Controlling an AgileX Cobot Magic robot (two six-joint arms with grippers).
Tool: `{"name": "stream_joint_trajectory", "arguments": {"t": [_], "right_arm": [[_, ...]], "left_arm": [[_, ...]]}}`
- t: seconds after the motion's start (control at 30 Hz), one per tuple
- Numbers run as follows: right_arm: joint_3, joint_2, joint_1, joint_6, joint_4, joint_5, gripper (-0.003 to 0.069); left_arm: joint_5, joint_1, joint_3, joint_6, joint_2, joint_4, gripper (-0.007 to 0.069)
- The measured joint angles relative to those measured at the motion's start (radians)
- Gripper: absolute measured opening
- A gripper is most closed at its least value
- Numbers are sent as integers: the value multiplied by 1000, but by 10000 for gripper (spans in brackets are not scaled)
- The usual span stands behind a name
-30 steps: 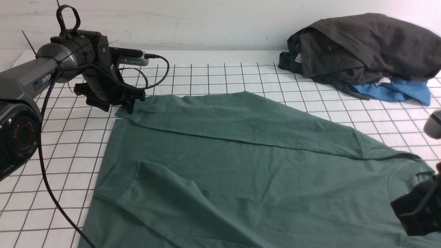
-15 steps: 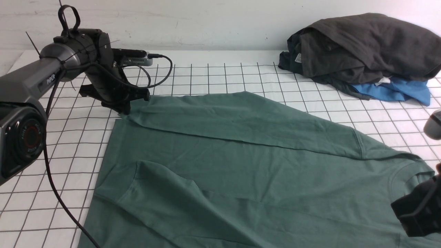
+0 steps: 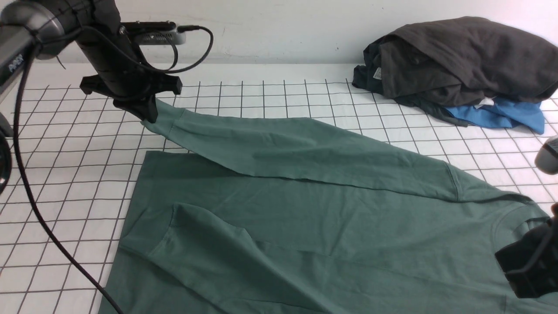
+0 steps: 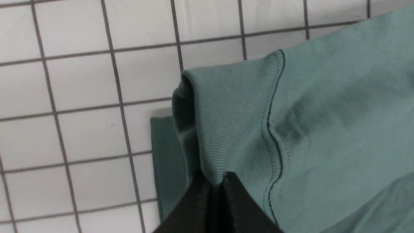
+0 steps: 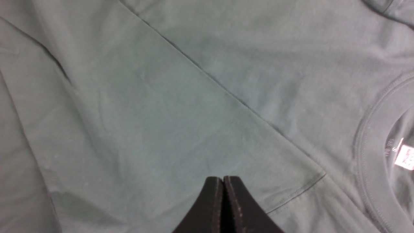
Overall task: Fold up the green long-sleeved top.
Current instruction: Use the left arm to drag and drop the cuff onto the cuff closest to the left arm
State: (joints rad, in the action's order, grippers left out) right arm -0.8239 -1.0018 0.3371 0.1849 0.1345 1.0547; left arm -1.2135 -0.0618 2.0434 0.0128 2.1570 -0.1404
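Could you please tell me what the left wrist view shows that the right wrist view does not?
Only the left wrist view: the ribbed cuff pinched in the left gripper, over the gridded table. Only the right wrist view: the collar, its white label, and the shut right gripper. Both: fabric of the green top.

Left arm (image 3: 16, 61) seemingly reads "PIPER"; neck label (image 5: 406, 157) on the green long-sleeved top (image 5: 161, 113) is blurred.
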Motion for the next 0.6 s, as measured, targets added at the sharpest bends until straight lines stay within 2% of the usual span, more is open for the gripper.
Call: {"name": "stream_joint_trajectory", "arguments": {"t": [0.27, 0.37, 0.6], "right_arm": [[0, 2, 0, 0, 1, 13, -14], [0, 22, 0, 0, 9, 22, -14], [0, 48, 55, 1, 12, 36, -14]], "left_arm": [[-2, 0, -407, -5, -321, -61, 5], [84, 0, -689, 30, -468, -123, 5], [241, -3, -1061, 107, -677, -168, 5]]}}
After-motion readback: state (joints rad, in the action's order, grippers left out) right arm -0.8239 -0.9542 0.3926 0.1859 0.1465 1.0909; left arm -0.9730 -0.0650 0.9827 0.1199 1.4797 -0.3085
